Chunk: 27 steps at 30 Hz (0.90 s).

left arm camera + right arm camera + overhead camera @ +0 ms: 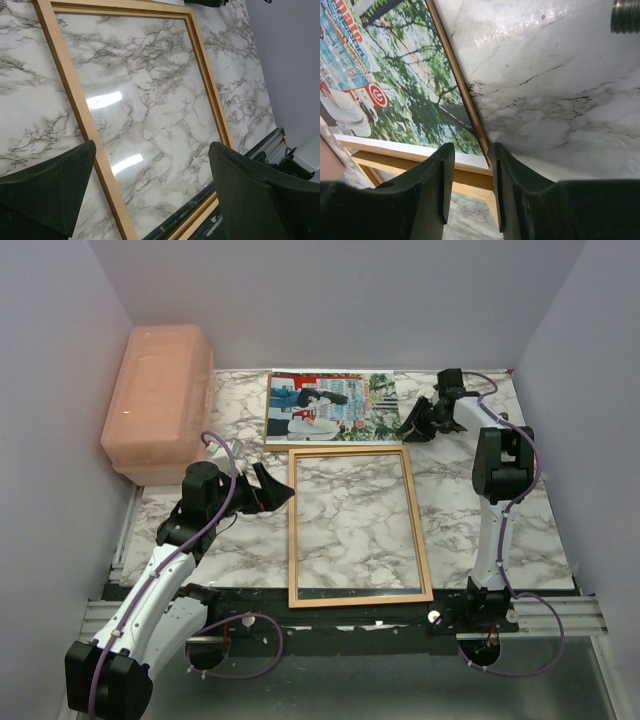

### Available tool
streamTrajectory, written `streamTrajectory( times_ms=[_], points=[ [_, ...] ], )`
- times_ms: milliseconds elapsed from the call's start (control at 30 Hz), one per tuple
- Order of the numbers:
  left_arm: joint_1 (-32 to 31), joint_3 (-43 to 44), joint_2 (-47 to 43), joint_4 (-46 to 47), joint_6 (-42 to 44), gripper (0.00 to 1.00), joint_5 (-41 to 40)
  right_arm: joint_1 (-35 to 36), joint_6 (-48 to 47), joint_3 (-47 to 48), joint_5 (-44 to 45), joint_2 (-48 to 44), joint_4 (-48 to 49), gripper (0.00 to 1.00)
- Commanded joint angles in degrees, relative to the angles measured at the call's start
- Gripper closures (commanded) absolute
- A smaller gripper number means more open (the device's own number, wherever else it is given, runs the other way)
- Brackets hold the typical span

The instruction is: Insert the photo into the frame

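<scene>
Top external view: the frame [291, 530] lies flat in the middle of the marble table [450, 530], long sides running away from the arm bases. The photo [333, 405] lies just beyond its far rail, close to it, picture side up and outside the frame. A pink plastic box [160, 400] sits at the far left, well apart from both.

The left pincer [283, 488] hovers just beside the frame's left rail with its jaws spread wide and nothing between them. Its wrist view looks between the fingers of this released pincer [152, 150] onto the frame [77, 95], whose pane [145, 100] shows marble through it and two bright glare patches.

The right pincer [408, 430] is at the photo's right edge. In the right wrist view the pincer [472, 147] has its jaws partly apart and straddles that edge: one finger is over the photo [395, 75], the other over bare table. A thin brown board [463, 90] shows along the photo's side. Nothing fills the gap, and I cannot tell whether the fingertips touch the print. A corner of the frame [420, 167] shows past the photo's white border.
</scene>
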Motion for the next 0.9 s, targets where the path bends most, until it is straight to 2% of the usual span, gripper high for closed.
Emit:
streamTrajectory(
  times_ms=[0,300,867],
  points=[
    [0.4,0.3,-0.2,0.2,1.1,0.02,0.7,0.1,-0.4,0.0,2.6,-2.9,-2.3,0.59],
    [0.4,0.3,0.1,0.4,1.1,0.02,1.0,0.2,0.2,2.8,2.0,-2.5,-2.6,0.64],
    [0.4,0.0,0.4,0.3,1.4,0.02,1.1,1.7,0.0,5.3,2.6,2.3,-3.0,0.64]
  ],
)
